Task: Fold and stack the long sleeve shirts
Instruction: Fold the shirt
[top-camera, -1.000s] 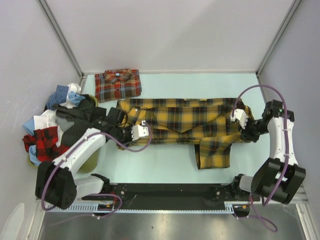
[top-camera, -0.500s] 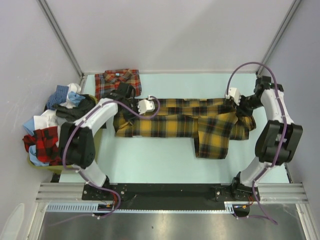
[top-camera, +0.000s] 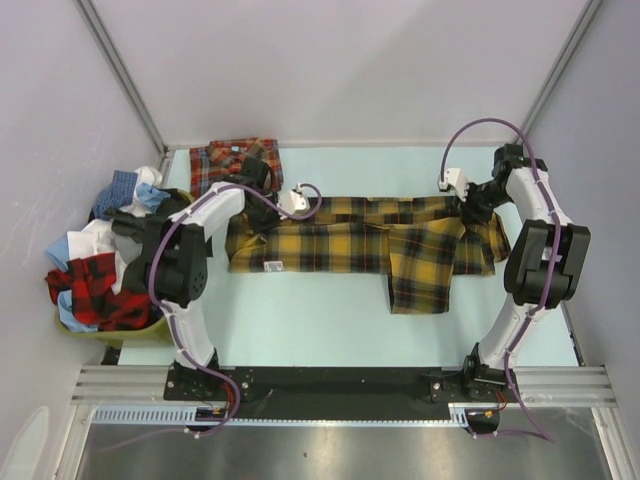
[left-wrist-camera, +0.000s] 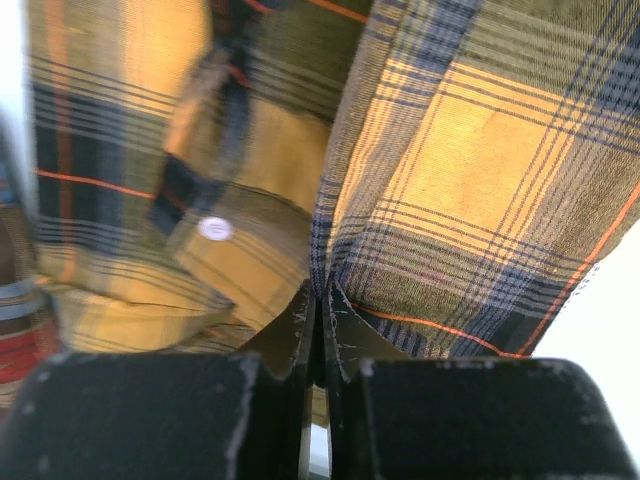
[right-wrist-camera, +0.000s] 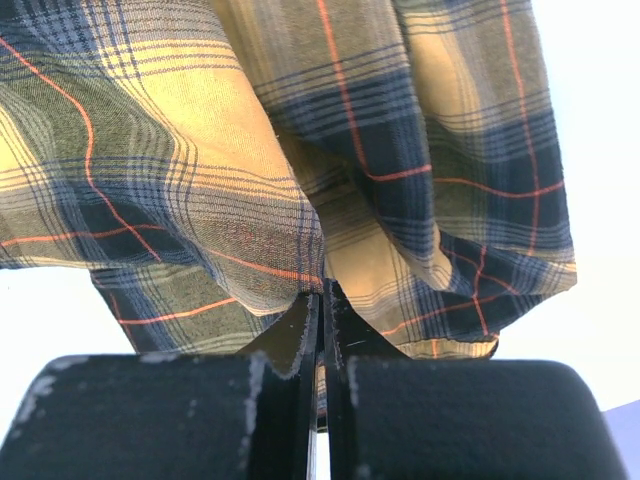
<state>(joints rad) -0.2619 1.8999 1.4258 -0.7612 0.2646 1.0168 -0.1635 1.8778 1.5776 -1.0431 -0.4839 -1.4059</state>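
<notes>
We see the pale green counter (top-camera: 330, 330) running from the arms' bases to the far wall, closed in by grey side panels.

Across its middle lies the yellow-and-black shirt (top-camera: 320, 240), stretched out in a long band from left to right. One panel of it folds down toward the near edge, right of centre. Its far edge is bunched where the two arms reach it.

Off the counter's left edge sits a heap of mixed clothes (top-camera: 95, 270), red plaid, blue, white and dark pieces, piled in an olive bin.

The red-orange shirt (top-camera: 222, 165) lies folded into a small rectangle in the far left corner of the counter, collar up. It sits just beyond the yellow-and-black shirt's left end and does not overlap it.

The left end effector (top-camera: 268, 208) sits at the far left part of the yellow-and-black shirt (left-wrist-camera: 470, 170). In the wrist view its fingertips (left-wrist-camera: 320, 300) are drawn almost together, with a ridge of the plaid cloth running down between them, so we read it as pinching the shirt.

The right end effector (top-camera: 472, 208) sits at the far right part of the same shirt (right-wrist-camera: 200, 130). Its fingers (right-wrist-camera: 322, 295) are pressed fully together on a gathered fold.

A white button (left-wrist-camera: 214, 228) shows on the cloth in the left wrist view.
</notes>
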